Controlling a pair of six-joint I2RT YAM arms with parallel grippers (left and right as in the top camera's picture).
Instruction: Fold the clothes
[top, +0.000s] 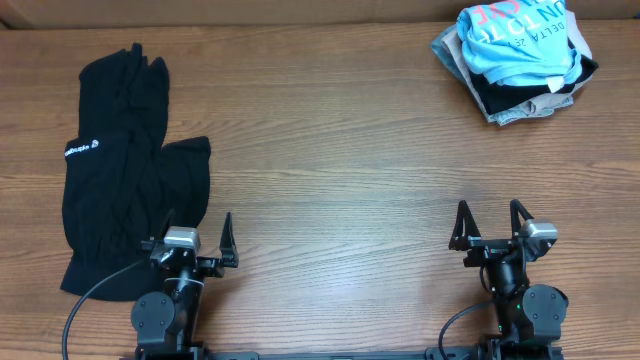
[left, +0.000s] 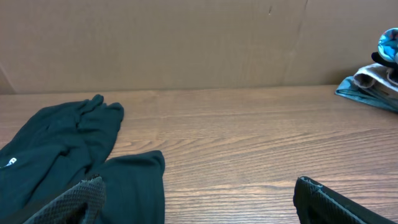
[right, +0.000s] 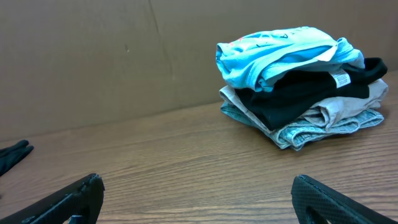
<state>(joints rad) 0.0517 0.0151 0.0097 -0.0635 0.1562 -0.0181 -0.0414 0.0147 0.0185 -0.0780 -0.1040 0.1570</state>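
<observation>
A light blue T-shirt (top: 512, 42) with white and orange-red lettering lies on top of a pile of folded clothes at the far right; it also shows in the right wrist view (right: 280, 53). A loose black garment (top: 125, 170) with a small white logo lies spread at the left; in the left wrist view (left: 68, 149) it looks dark teal. My left gripper (top: 196, 243) is open and empty at the front left, at the garment's near edge; its fingertips show in the left wrist view (left: 199, 202). My right gripper (top: 490, 225) is open and empty at the front right, also in its wrist view (right: 199, 199).
The pile under the blue T-shirt holds a black item (right: 311, 87), a beige one (right: 336, 112) and a light blue denim one (right: 298, 134). A cardboard wall (left: 186, 43) stands behind the wooden table (top: 330, 150).
</observation>
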